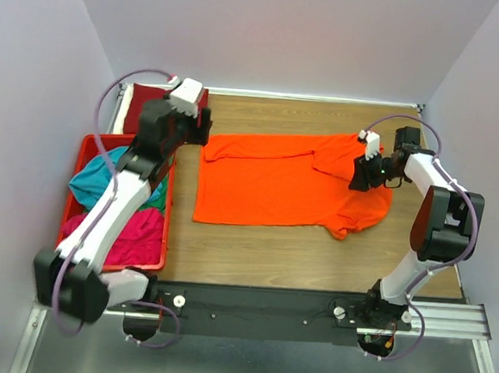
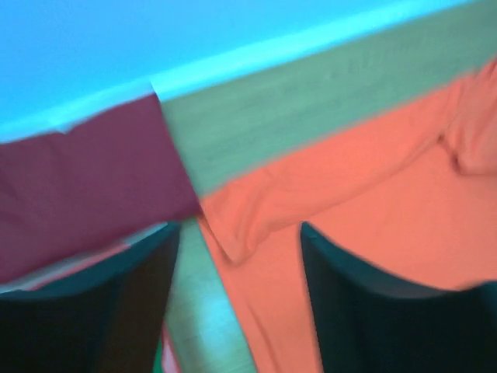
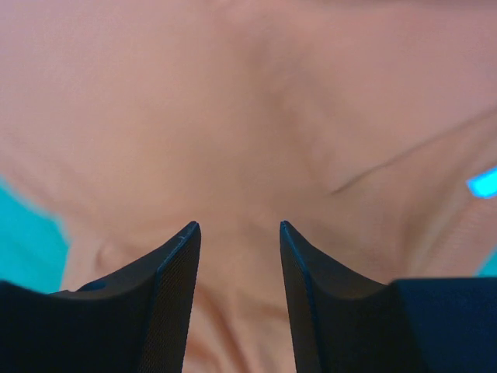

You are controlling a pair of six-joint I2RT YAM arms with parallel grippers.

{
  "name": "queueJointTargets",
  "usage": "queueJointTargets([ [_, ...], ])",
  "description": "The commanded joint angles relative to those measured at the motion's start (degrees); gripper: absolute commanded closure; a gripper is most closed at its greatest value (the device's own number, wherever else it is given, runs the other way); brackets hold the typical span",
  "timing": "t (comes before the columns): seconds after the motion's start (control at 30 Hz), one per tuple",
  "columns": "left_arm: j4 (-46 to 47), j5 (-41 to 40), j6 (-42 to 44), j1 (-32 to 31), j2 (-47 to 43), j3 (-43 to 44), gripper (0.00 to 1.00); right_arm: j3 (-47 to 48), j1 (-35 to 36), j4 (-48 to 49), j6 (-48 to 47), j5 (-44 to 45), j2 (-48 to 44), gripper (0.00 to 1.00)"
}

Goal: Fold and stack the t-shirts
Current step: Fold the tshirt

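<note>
T-shirt [image 1: 284, 185], orange, spread flat at centre of table [image 1: 253, 256] | left jaws apart above its upper-left corner | right jaws apart over rumpled right edge | risk: pinching bunched cloth there could drag the fold crooked

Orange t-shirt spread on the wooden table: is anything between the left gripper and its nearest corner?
Nothing visible. The open left gripper hangs right over a corner of the bright orange cloth t-shirt. The folded dark red t-shirt lies off to the left, clear of the path.
</note>
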Motion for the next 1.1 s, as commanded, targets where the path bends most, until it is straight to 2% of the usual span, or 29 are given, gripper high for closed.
queueJointTargets([
  [0.0,13.66,-2.96,8.91,0.08,-14.2,-13.56,0.14,2.36,-0.31,-22.76,-22.87,-9.67,-3.33,0.46],
  [0.03,17.5,-1.39,9.45,0.08,-17.18,-18.9,0.1,2.19,-0.23,-26.63,-30.83,-10.29,-4.56,0.45],
  [0.07,19.11,-0.85,9.63,-0.01,-22.17,-21.3,0.07,1.66,0.21,-32.5,-33.61,-9.95,-4.92,0.44],
  [0.13,22.62,1.6,9.72,-0.18,-27.81,-27.26,0.07,-2.44,0.91,-37.28,-39.84,-7.68,-7.28,0.43],
  [0.2,23.87,2.23,9.11,-0.36,-30.3,-30.27,0.08,-6.76,1.01,-38.18,-44.6,-6.17,-10.18,0.43],
  [0.27,23.7,2.06,9.02,-0.88,-32.67,-33.08,0.08,-11.77,1.09,-37.23,-51.96,-3.63,-16.74,0.36],
  [0.37,23.17,-0.65,9.02,-2.2,-33.91,-34.33,0.09,-16.62,1.18,-33.45,-51.66,-1.07,-24.49,0.32],
  [0.5,23.78,-0.32,8.49,-2.82,-33.04,-34.24,0.09,-17.94,2.66,-34.84,-52.45,-1.59,-27.33,0.36],
  [0.57,23.0,0.47,8.49,-2.82,-31.55,-33.46,0.1,-19.87,4.6,-33.8,-50.87,-2.12,-27.07,0.39],
  [0.6,22.73,0.65,8.23,-2.82,-31.11,-33.1,0.1,-20.66,7.13,-32.05,-45.99,-1.43,-26.72,0.44],
  [0.63,22.47,0.65,8.23,-2.82,-30.84,-33.01,0.1,-21.45,9.25,-29.94,-45.94,-1.42,-26.72,0.46],
  [0.67,22.2,0.83,8.23,-2.91,-30.66,-32.84,0.11,-22.33,10.4,-27.83,-41.33,-0.55,-26.2,0.46],
  [0.77,22.11,0.74,8.23,-2.99,-31.62,-33.27,0.11,-21.99,12.34,-19.22,-33.74,0.16,-25.67,0.46],
  [0.83,22.29,0.48,8.23,-3.0,-32.15,-33.63,0.11,-21.72,12.34,-17.62,-31.37,1.29,-25.58,0.43],
  [1.07,22.2,1.44,8.05,-3.43,-31.63,-33.19,0.11,-23.39,12.96,-14.54,-28.8,5.34,-25.58,0.42],
])
